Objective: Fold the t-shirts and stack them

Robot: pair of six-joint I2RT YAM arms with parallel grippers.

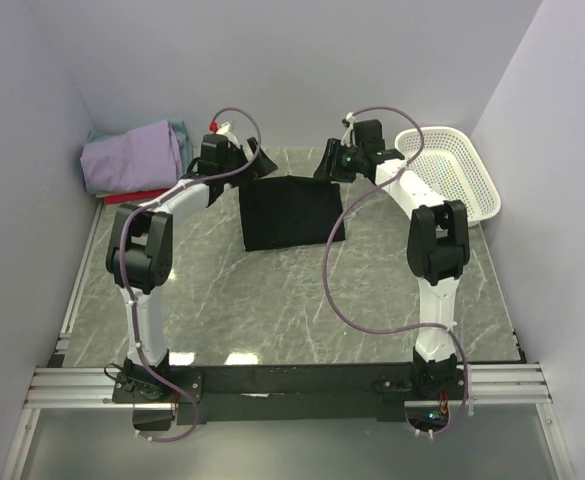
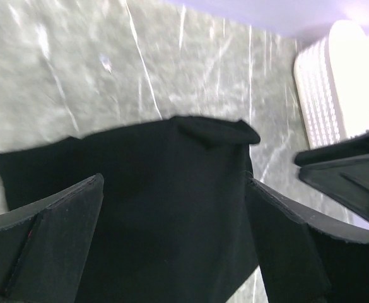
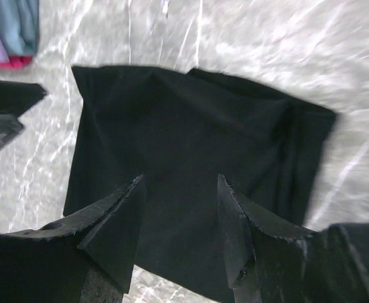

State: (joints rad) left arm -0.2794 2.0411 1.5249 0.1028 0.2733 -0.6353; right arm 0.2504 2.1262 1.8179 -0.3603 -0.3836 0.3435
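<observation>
A black t-shirt lies folded into a rough square on the marble table, with no print showing. My left gripper hovers over its far left corner and stands wide open. In the left wrist view the black t-shirt fills the gap between the fingers of the left gripper. My right gripper hangs over the far right corner. In the right wrist view the right gripper is open above the black t-shirt. Folded lavender, teal and red t-shirts are stacked at the back left.
A white mesh basket stands at the back right, beside the right arm. The walls close in on three sides. The stack of t-shirts shows at the top left of the right wrist view, and the basket shows in the left wrist view.
</observation>
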